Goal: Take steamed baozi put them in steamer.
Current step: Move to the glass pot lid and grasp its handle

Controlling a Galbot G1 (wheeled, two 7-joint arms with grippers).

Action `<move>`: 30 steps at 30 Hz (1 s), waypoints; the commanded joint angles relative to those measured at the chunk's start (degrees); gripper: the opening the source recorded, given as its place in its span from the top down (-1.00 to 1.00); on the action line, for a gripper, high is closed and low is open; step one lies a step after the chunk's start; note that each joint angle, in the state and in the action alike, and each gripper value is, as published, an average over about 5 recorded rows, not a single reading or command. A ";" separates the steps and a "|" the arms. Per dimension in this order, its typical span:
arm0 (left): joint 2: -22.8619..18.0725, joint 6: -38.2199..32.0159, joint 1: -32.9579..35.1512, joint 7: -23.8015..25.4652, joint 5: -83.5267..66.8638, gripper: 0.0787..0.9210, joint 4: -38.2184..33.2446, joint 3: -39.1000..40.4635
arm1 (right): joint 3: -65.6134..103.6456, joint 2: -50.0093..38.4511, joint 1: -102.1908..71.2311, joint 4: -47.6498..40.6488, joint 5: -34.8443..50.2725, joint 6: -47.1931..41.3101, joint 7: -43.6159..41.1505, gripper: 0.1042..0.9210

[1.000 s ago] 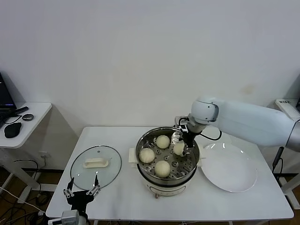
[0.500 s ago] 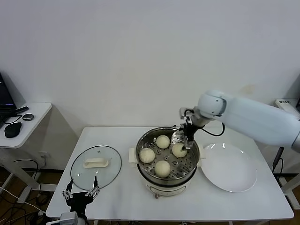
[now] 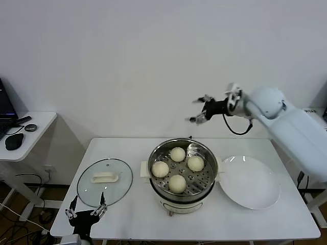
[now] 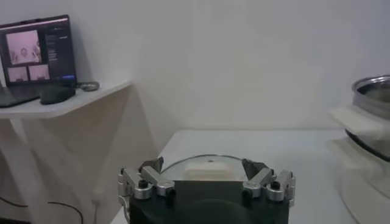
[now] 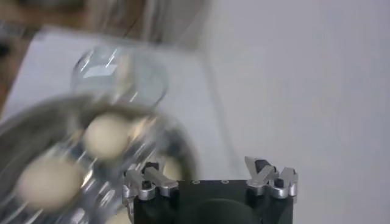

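The steel steamer (image 3: 182, 190) stands mid-table on its white base. Several cream-white baozi lie on its perforated tray: one at the back (image 3: 177, 154), one on the left (image 3: 160, 169), one on the right (image 3: 195, 163), one at the front (image 3: 177, 184). My right gripper (image 3: 201, 108) is open and empty, raised high above the steamer's back rim, near the wall. The right wrist view shows the steamer (image 5: 36, 115) with baozi (image 5: 107, 134) blurred below. My left gripper (image 3: 85, 210) is open and empty, low at the table's front left edge, in front of the glass lid.
A glass lid (image 3: 104, 181) with a cream handle lies on the table's left side; it also shows in the left wrist view (image 4: 207, 164). A flat white plate (image 3: 250, 182) lies right of the steamer. A side table (image 3: 25, 133) with a mouse stands at far left.
My right gripper let go of the right-hand baozi in the steamer, then rose up and back away from the pot, open and empty. My left gripper stayed nearly still.
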 commanded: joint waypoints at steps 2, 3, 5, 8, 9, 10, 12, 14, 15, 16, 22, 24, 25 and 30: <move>0.05 -0.04 -1.25 -0.09 -0.73 -0.77 -0.56 0.34 | 44.47 8.84 -39.66 7.68 4.31 9.42 25.35 -0.76; 0.27 -0.21 -1.53 -0.22 -0.39 -0.77 -0.46 0.31 | 46.86 10.78 -42.14 7.76 3.60 10.35 25.54 -0.76; 0.88 -0.92 -2.28 -0.55 0.79 -0.77 0.28 0.16 | 51.68 15.38 -47.81 7.97 1.95 12.63 25.98 -0.76; 1.60 -2.38 -3.84 -0.89 3.41 -0.77 2.30 -0.44 | 55.51 20.60 -54.67 9.19 -0.49 15.85 26.41 -0.76; 1.79 -2.82 -4.43 -0.76 4.33 -0.77 2.86 -0.71 | 56.23 21.75 -56.66 9.85 -1.13 16.69 26.40 -0.76; 2.04 -3.23 -5.04 -0.59 5.24 -0.77 3.37 -1.05 | 56.99 22.87 -58.91 10.73 -1.71 17.34 26.35 -0.76; 2.55 -3.86 -6.25 -0.23 7.05 -0.77 4.35 -1.67 | 58.19 24.38 -62.84 12.46 -2.14 17.97 26.25 -0.76; 3.12 -5.02 -7.47 -0.18 10.83 -0.77 5.89 -2.37 | 59.34 25.61 -66.44 14.07 -2.49 18.27 26.14 -0.76; 3.35 -5.89 -8.12 -0.33 14.29 -0.77 6.98 -2.71 | 59.91 26.33 -67.98 14.80 -2.70 18.49 26.11 -0.76; 3.55 -7.03 -8.77 -0.52 18.78 -0.77 8.20 -3.05 | 60.48 27.10 -69.51 15.51 -2.85 18.73 26.09 -0.76; 6.02 -17.51 -12.04 -2.83 56.91 -0.77 14.52 -4.17 | 62.12 29.50 -73.78 17.39 -2.89 19.43 25.98 -0.76; 8.26 -20.18 -12.45 -4.23 69.41 -0.77 16.46 -3.16 | 61.84 29.33 -73.85 17.55 -2.97 19.29 25.89 -0.76; 9.54 -20.48 -12.65 -4.87 74.12 -0.77 17.42 -2.37 | 61.68 29.25 -73.76 17.59 -3.00 19.20 25.87 -0.76; 15.54 -19.13 -17.69 -9.29 85.99 -0.77 27.39 1.59 | 61.19 29.27 -73.30 17.95 -3.78 18.37 26.08 -0.76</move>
